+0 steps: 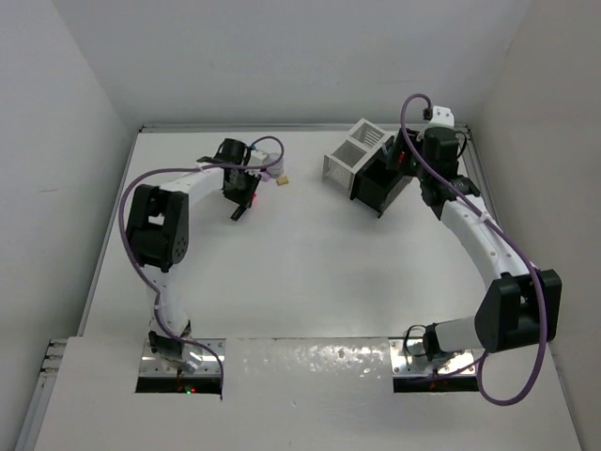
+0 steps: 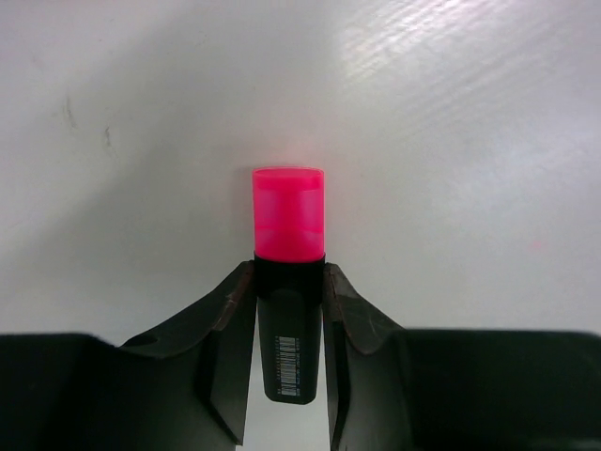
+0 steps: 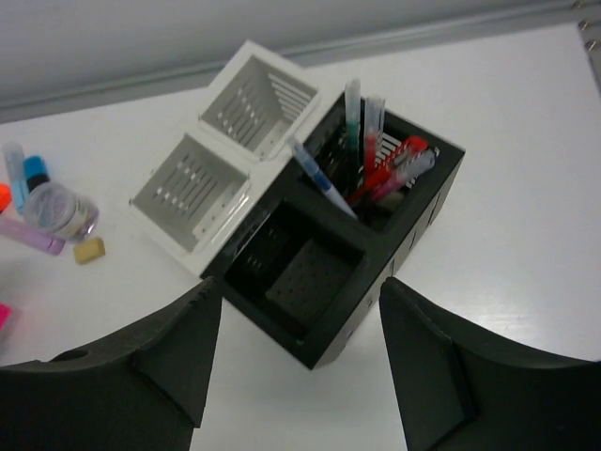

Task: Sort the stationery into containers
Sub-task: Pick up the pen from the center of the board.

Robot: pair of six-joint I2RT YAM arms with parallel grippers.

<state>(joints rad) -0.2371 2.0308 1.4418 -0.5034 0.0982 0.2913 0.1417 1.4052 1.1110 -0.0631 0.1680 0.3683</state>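
**Highlighter pinched at far left, pens standing in black box**

Pink-capped highlighter (image 2: 289,291) with a black body is held over the white table (image 1: 310,272) in the far left part, cap pointing away from the wrist. The left gripper (image 2: 288,274) pinches it, both fingers pressed against the black body just behind the cap.

Just beyond it sit a greyish tape roll (image 3: 61,211), a tan eraser (image 3: 89,250), a blue-capped highlighter (image 3: 36,171) and a lilac pen (image 3: 28,235).

At far right, the white box (image 3: 174,235) and black box (image 3: 404,249) stand joined. Several pens (image 3: 362,155), among them green and red ones, lean in the far compartment of the black box. The right gripper (image 3: 299,305) hangs above the black box, fingers spread wide, holding nothing.
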